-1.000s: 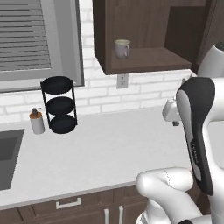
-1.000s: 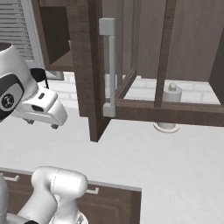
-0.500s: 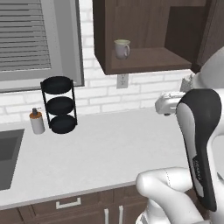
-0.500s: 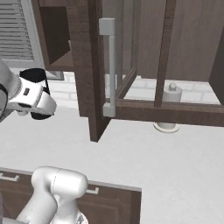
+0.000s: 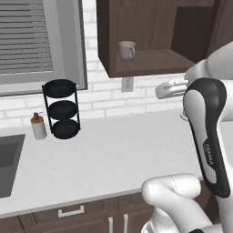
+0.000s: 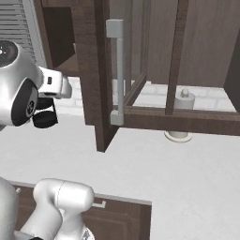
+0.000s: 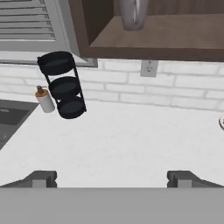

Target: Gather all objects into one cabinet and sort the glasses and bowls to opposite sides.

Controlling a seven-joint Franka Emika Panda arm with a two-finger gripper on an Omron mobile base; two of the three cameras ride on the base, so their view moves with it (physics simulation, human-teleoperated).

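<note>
Faintly, unreadable lettering on arm (image 5: 209, 150), mug (image 5: 127, 50) unmarked

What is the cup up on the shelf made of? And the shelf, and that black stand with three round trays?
The mug looks like ceramic: smooth pale beige with a soft shine. The cabinet shelf looks like dark brown wood, with faint grain. The three-tier rack seems to be black metal, with thin rods and matte trays, though plastic is possible.

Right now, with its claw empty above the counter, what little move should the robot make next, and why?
Probably lift the open gripper toward the pale mug standing on the dark brown wooden cabinet's shelf. Its jaws stand wide and hold nothing, and the mug sits above and ahead of the hand.
</note>
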